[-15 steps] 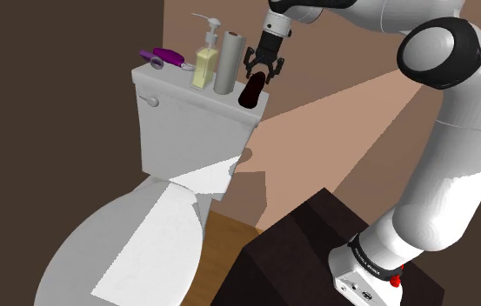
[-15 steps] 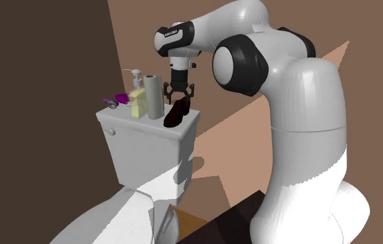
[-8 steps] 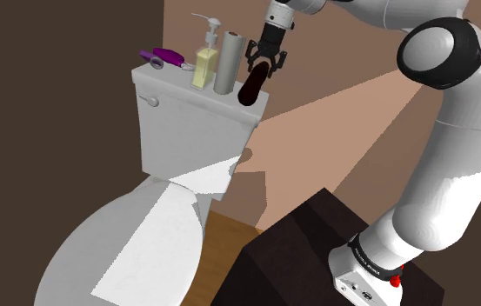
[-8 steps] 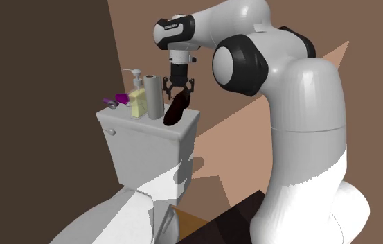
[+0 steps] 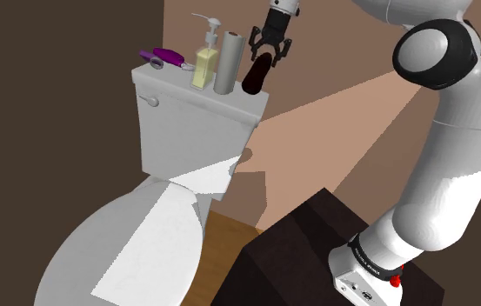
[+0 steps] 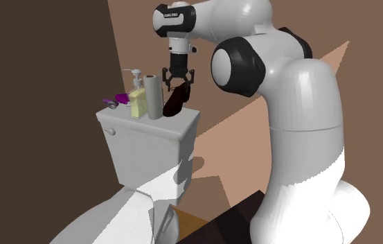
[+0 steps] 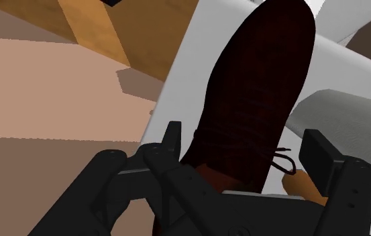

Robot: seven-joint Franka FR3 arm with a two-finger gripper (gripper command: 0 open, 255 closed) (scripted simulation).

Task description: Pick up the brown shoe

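Observation:
A dark brown lace-up shoe point(image 5: 258, 74) hangs toe-down in my gripper point(image 5: 269, 54), which is shut on its heel end. Its toe is just over the right end of the white toilet tank lid point(image 5: 186, 91); I cannot tell whether it still touches. In the second exterior view the shoe point(image 6: 174, 102) tilts below the gripper point(image 6: 177, 82), right beside a grey roll. The wrist view has the shoe point(image 7: 257, 87) clasped between the black fingers point(image 7: 174, 137) of the gripper point(image 7: 244, 144), with the lid beneath it.
On the tank lid stand a grey roll point(image 5: 228, 63), a yellow pump bottle point(image 5: 205, 65) and a purple item point(image 5: 169, 56). The toilet's closed seat lid point(image 5: 125, 243) lies below. My dark stand point(image 5: 299, 252) is at the lower right. A brown wall is behind the tank.
The gripper has risen with the shoe held in it; the shoe's toe has come up from the tank lid and the shoe has tilted slightly. Other items stayed put.

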